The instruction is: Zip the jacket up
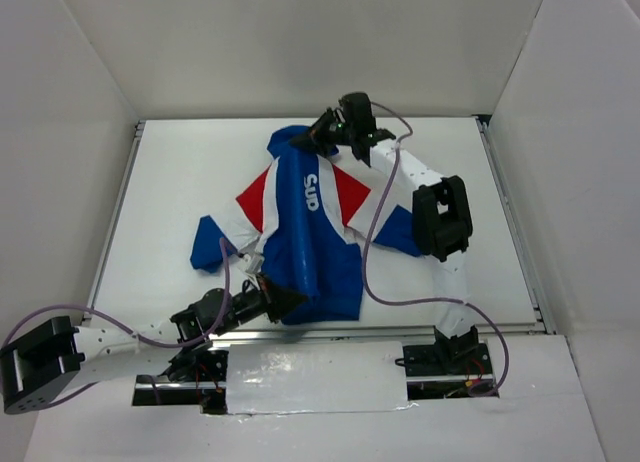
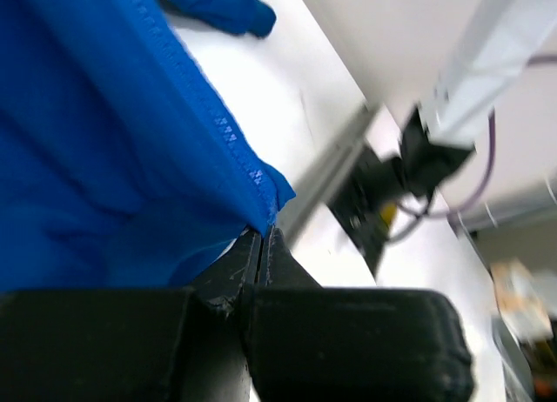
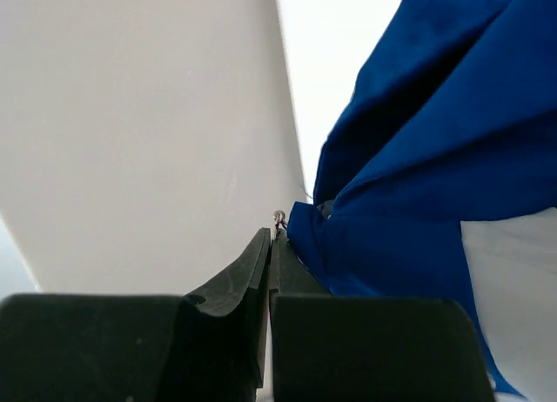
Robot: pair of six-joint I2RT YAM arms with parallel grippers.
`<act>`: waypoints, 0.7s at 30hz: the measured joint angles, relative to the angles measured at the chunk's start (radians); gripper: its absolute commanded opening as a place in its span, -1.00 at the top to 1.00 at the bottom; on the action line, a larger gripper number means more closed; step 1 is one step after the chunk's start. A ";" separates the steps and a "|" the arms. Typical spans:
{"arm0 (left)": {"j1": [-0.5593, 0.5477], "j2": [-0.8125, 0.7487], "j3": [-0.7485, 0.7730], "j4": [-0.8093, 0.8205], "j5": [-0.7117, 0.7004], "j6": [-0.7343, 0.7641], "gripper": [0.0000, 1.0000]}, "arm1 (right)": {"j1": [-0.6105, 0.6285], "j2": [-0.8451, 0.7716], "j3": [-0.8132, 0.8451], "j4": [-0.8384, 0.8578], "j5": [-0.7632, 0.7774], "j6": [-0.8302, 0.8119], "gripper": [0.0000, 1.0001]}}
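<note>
The jacket [image 1: 310, 232] is on the white table, its zipper front held up taut between my grippers, hood at the far side, blue body with red shoulders and white "Sup" lettering. My left gripper [image 1: 290, 300] is at the bottom hem. In the left wrist view it [image 2: 264, 232] is shut on the hem's corner, right at the end of the zipper teeth [image 2: 231, 137]. My right gripper [image 1: 322, 134] is at the collar by the hood. The right wrist view shows it [image 3: 271, 237] shut on the small metal zipper pull [image 3: 278, 217], with blue cloth [image 3: 418, 158] bunched beside it.
White walls enclose the table on three sides. A metal rail [image 1: 380, 332] runs along the near edge, with the right arm's base [image 2: 383, 202] and purple cables behind it. The right arm [image 1: 440, 217] reaches over the jacket's right sleeve.
</note>
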 measured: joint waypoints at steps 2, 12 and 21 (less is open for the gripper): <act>0.000 -0.012 0.001 -0.001 -0.071 0.000 1.00 | -0.010 0.060 0.161 -0.097 -0.054 -0.039 1.00; -0.016 -0.087 0.026 -0.108 -0.267 0.000 1.00 | -0.023 0.100 0.496 -0.188 -0.229 -0.168 1.00; -0.029 0.027 0.039 -0.166 -0.264 -0.008 0.45 | -0.036 0.180 0.492 -0.151 -0.251 -0.197 -0.03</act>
